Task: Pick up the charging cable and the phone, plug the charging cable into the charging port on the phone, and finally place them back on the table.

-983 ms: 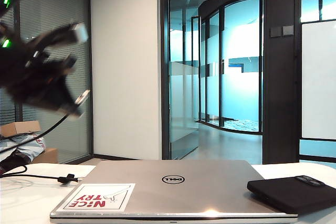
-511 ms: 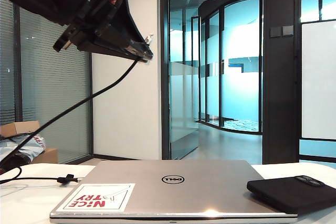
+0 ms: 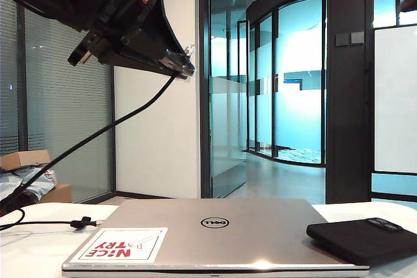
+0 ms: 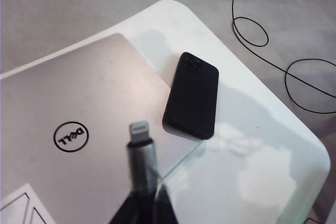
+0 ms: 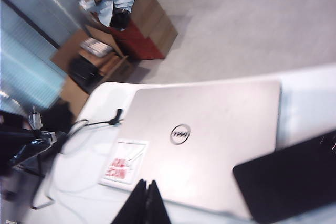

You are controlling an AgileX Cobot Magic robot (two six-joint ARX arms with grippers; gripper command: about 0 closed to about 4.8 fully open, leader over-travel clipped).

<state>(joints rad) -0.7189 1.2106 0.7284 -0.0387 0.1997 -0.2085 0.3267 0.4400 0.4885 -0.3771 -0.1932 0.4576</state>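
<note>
My left gripper (image 3: 177,62) hangs high above the table's left side, shut on the charging cable just behind its grey sleeve and silver-white plug (image 4: 139,129). The black cord (image 3: 98,136) slopes down from it to the table (image 3: 32,252), where its small black tie (image 3: 79,222) lies. In the left wrist view the plug points over the laptop toward the phone (image 4: 191,95), well apart from it. The phone (image 3: 363,239) is a matte-black slab, camera bump up, resting half on the laptop's right edge. My right gripper (image 5: 146,195) is shut on nothing, above the table in front of the laptop.
A closed silver Dell laptop (image 3: 208,232) with a red-and-white sticker (image 3: 120,244) fills the middle of the table. Cardboard boxes (image 5: 134,30) stand on the floor beyond the table's left end. Loose black cables (image 4: 252,24) lie on the floor past the rounded table corner (image 4: 294,145).
My left gripper has swung up and to the right with the cable, pulling the cord off the table into a long slope. The phone and laptop have not moved.
</note>
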